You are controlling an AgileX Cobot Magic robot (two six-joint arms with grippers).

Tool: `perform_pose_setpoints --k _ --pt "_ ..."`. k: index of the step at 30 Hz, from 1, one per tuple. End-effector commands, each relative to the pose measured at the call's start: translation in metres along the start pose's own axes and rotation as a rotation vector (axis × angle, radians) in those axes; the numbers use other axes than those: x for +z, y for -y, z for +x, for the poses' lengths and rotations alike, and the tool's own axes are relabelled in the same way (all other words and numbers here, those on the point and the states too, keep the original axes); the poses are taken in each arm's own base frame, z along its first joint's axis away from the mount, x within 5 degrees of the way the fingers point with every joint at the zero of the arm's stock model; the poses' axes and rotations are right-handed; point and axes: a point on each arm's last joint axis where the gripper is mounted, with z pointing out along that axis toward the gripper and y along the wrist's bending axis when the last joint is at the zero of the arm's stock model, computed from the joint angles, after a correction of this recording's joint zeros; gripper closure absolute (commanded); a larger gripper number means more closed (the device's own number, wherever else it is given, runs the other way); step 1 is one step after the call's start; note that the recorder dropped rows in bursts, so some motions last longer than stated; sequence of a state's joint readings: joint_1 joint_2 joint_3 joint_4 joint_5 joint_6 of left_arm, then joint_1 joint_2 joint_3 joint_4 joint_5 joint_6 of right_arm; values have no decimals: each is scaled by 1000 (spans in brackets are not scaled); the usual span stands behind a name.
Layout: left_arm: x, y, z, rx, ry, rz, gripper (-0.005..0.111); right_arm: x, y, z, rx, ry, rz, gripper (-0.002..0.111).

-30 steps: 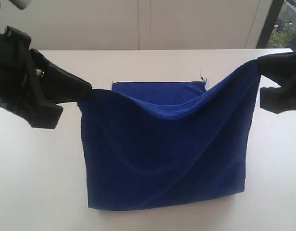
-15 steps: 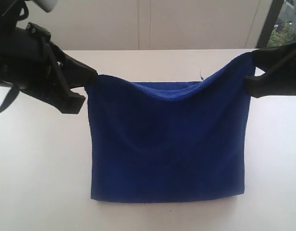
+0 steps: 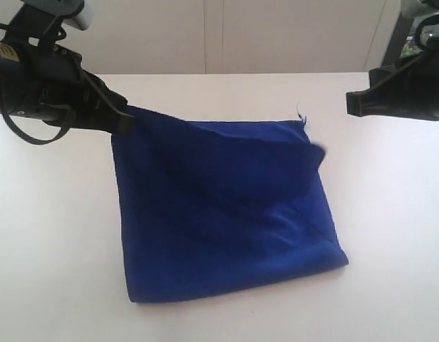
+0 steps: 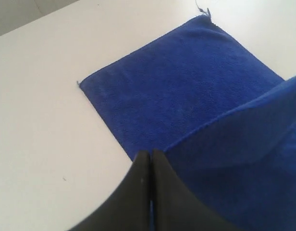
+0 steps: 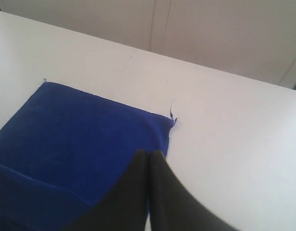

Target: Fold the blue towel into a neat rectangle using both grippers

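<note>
Both arms mostly matte black. Left tool (image 3: 123,122): chunky jointed body tapering to a narrow dark tip; a light grey-silver plate (image 3: 59,11) sits on top of the housing; thin black cables (image 3: 23,132) loop off its underside and along its flank; a small pale marking on the casing, too small to read. Right tool (image 3: 353,104): blunt squared black end, plain faces, a cable arcing above it beside a grey plate. Up close, each tool's two fingers (image 4: 138,192) are smooth black wedges, pressed flat together along one thin seam (image 5: 148,192).
</note>
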State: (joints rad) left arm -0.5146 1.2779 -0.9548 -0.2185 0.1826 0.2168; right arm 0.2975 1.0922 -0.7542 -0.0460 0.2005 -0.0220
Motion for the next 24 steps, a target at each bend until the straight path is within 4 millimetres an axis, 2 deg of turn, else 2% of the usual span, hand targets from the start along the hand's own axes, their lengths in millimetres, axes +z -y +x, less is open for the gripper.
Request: perform_pose_setpoints --k 1,9,18,20,21,24 --pt "10 -4 -1 -25 22 -18 107 13 5 -7 4 -1 16 108" --pt "11 -4 -2 -25 38 -26 107 38 4 7 21 -96 7 108" --pt "11 -4 -1 -25 24 -20 107 95 -11 44 5 -366 -52 108" --pt "11 -3 0 -25 10 -15 107 121 -16 46 -27 -443 -110 108" --pt "11 -3 0 -25 9 -15 107 127 -19 44 -43 -461 -147 108" --pt "11 -3 2 -25 -7 -8 107 146 -39 35 -76 -486 -428 108"
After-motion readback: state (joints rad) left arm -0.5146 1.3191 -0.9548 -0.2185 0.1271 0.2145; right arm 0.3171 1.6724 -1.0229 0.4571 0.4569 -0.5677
